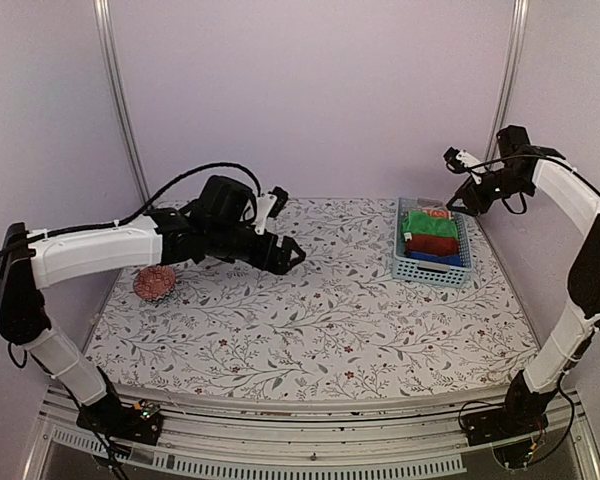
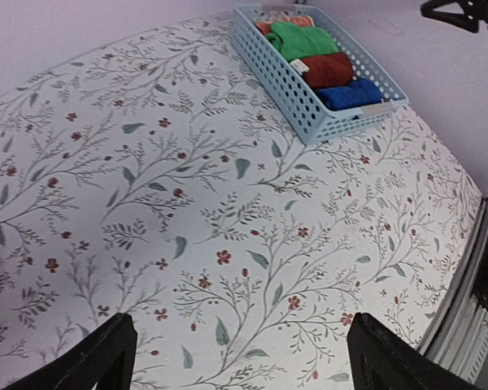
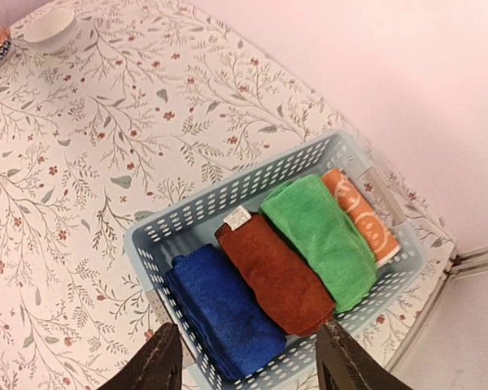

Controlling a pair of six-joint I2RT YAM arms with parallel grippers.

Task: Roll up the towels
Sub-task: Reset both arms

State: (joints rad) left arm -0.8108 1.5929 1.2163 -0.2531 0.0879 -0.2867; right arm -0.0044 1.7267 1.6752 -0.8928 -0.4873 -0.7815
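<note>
Floral table [image 1: 310, 320] carries a basket [image 3: 195, 219] holding the blue towel [image 3: 220, 313] and red towel [image 3: 276, 272] side by side. A green cloth [image 3: 325, 236] half hides the orange cloth [image 3: 362, 215]. The left gripper [image 2: 240, 333] and right gripper [image 3: 248, 357] gape empty, their fingers cut off at the frame edge.

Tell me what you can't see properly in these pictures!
Top view: the left arm hides the white bowl.
Top view: the orange cloth is too small to make out, tucked behind the green cloth.
Left wrist view: the left claw is cut off by the bottom edge.
</note>
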